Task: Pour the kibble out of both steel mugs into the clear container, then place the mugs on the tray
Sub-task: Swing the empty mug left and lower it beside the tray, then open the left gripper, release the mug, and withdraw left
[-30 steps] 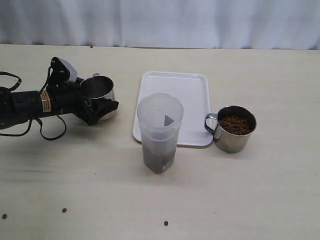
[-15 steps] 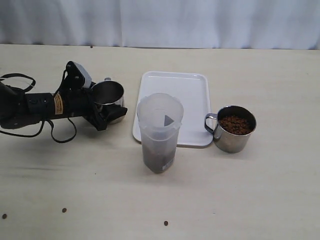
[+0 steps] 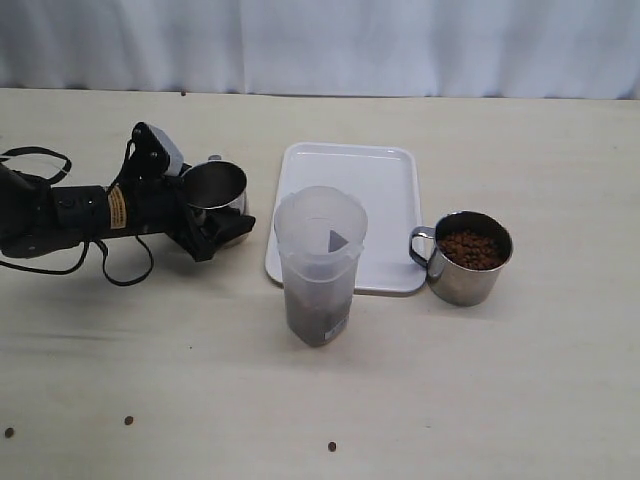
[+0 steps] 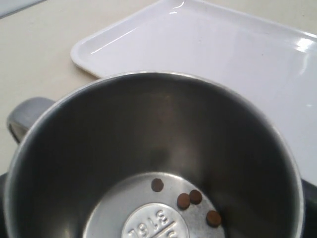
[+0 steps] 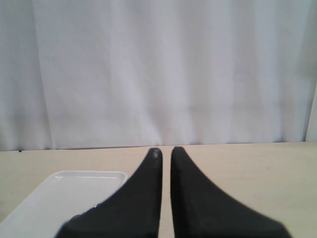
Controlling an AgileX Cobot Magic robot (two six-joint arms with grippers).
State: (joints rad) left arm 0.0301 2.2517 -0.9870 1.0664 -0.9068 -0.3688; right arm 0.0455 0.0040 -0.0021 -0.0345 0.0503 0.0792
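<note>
My left gripper [image 3: 226, 205] lies low over the table, left of the white tray [image 3: 375, 180], open around a steel mug [image 3: 213, 187]. In the left wrist view this mug [image 4: 148, 124] fills the picture, and only several kibble pellets [image 4: 190, 198] lie on its bottom. The clear container [image 3: 320, 265] stands in front of the tray with brown kibble [image 3: 318, 310] in its lower part. A second steel mug [image 3: 468, 258], full of kibble [image 3: 470, 248], stands right of the tray. My right gripper [image 5: 165, 149] is shut and empty, out of the exterior view.
Three loose pellets lie on the table near its front edge [image 3: 331, 446], [image 3: 128, 420], [image 3: 8, 432]. The left arm's black cable [image 3: 110, 270] loops onto the table. A white curtain [image 3: 400, 45] closes the back. The tray's corner [image 5: 74, 188] shows in the right wrist view.
The left arm has carried the mug to the right, closer to the tray, and has stayed still over the last half second. Everything else is unchanged.
</note>
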